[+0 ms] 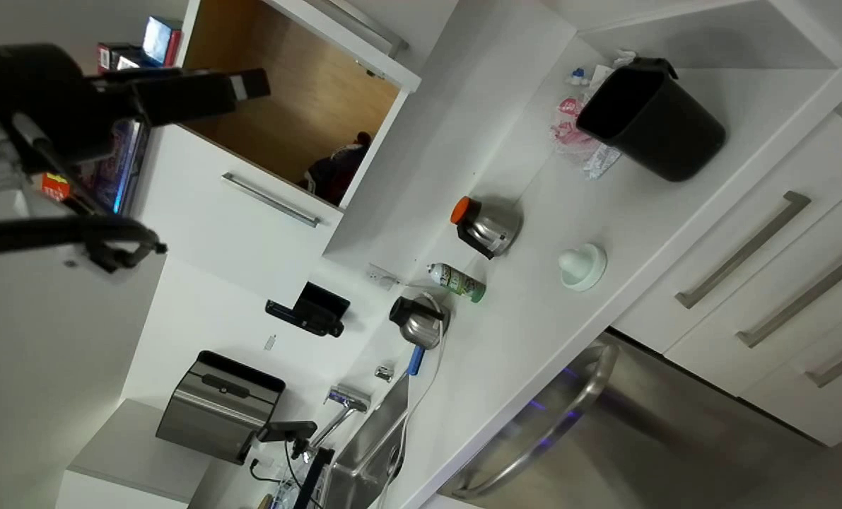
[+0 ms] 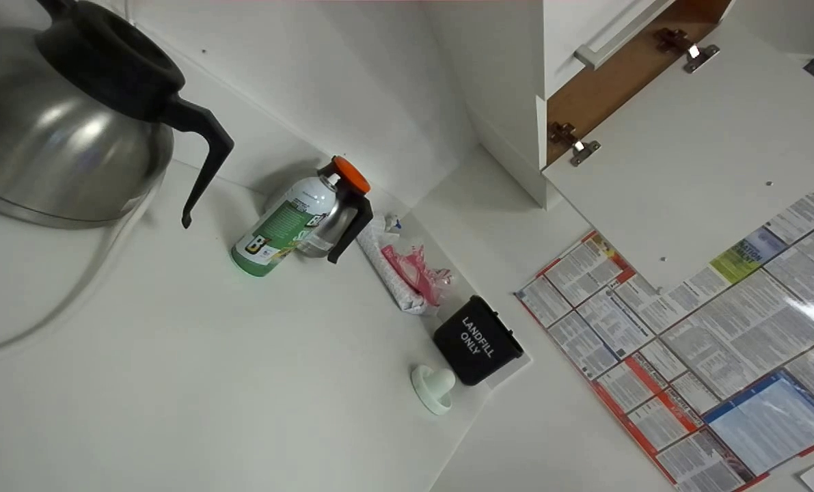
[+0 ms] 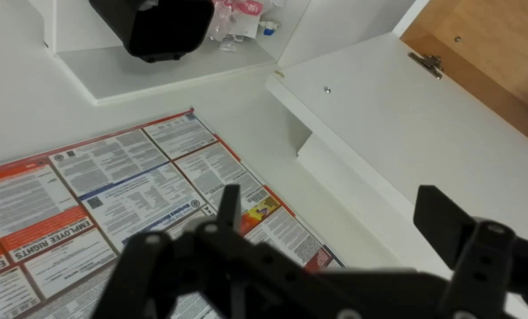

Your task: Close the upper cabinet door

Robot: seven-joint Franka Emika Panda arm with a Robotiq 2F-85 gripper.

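Note:
The upper cabinet door (image 1: 343, 39) stands open beside the brown wood-lined cabinet compartment (image 1: 286, 92), seen nearly edge-on in an exterior view. Its white inner face (image 2: 707, 157) with two metal hinges shows in an exterior view. In the wrist view the door (image 3: 392, 124) slopes across the right, a greenish mark at its corner. My gripper (image 3: 330, 197) is open and empty. In the wrist view the right finger overlaps the door's inner face and the left finger is over the poster; contact cannot be told. The gripper (image 1: 254, 85) also shows before the compartment in an exterior view.
A neighbouring closed cabinet door (image 1: 244, 184) has a bar handle. Boxes (image 1: 159, 42) stand on the cabinet. A poster (image 3: 139, 177) hangs on the wall. Below, the counter (image 1: 534, 311) holds a black bin (image 1: 675, 127), a steel jug (image 1: 495, 226) and a spray can (image 1: 459, 281).

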